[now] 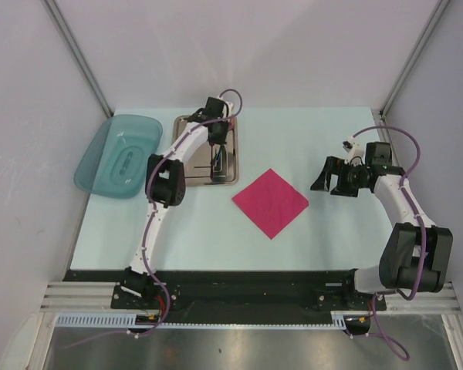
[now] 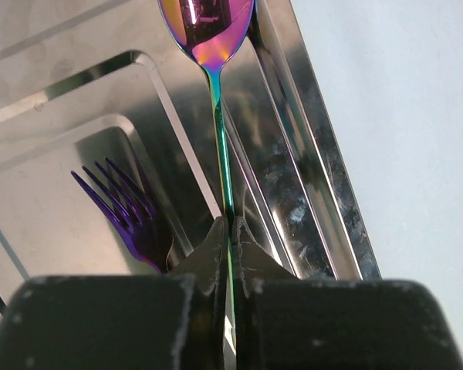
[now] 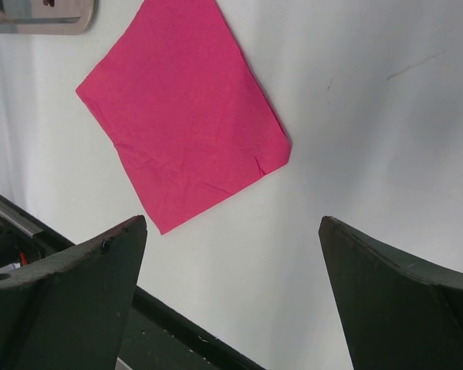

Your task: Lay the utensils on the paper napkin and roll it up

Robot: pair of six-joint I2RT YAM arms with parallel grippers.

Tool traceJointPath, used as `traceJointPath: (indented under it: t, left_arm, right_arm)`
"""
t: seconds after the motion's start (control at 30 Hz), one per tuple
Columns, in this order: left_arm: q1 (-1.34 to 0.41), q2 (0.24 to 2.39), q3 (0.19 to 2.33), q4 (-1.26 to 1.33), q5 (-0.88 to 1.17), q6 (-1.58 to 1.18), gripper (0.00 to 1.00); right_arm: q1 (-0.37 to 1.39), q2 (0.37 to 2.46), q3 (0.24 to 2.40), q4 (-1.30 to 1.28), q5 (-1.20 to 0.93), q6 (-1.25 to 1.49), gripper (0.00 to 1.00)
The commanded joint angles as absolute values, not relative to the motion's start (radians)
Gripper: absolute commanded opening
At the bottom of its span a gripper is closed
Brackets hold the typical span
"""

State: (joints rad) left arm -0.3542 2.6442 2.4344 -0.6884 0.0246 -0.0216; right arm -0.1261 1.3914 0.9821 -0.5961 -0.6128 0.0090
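My left gripper (image 2: pixel 231 227) is shut on the teal-green handle of the spoon (image 2: pixel 221 139). The spoon's shiny reddish-purple bowl points away from me over the steel tray (image 2: pixel 309 177). The purple fork (image 2: pixel 127 212) lies in the tray, left of the fingers. In the top view the left gripper (image 1: pixel 215 150) is over the tray (image 1: pixel 235 154). The magenta napkin (image 1: pixel 270 202) lies flat mid-table with nothing on it, and also shows in the right wrist view (image 3: pixel 181 116). My right gripper (image 1: pixel 329 176) is open and empty, right of the napkin, hovering above the table (image 3: pixel 231 223).
A teal translucent dish (image 1: pixel 117 156) sits at the table's far left, beside the tray. A corner of the tray (image 3: pixel 38 19) shows in the right wrist view. The black front rail (image 1: pixel 239 281) runs along the near edge.
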Motion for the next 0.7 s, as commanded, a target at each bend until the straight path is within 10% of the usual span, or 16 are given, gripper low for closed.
traceJointPath:
  t: [0.0, 0.5, 0.67]
  left_arm:
    - [-0.354, 2.496, 2.382, -0.706, 0.022, -0.078, 0.0]
    - [-0.39, 2.046, 1.876, -0.549, 0.018, -0.27, 0.0]
    - [-0.39, 2.176, 2.018, -0.613, 0.035, -0.209, 0.27]
  right_arm:
    - [-0.127, 1.405, 1.04, -0.591, -0.669, 0.032, 1.0]
    - [-0.005, 1.477, 1.169, -0.459, -0.723, 0.201, 0.97]
    - [-0.003, 1.471, 1.16, -0.459, -0.726, 0.192, 0.97]
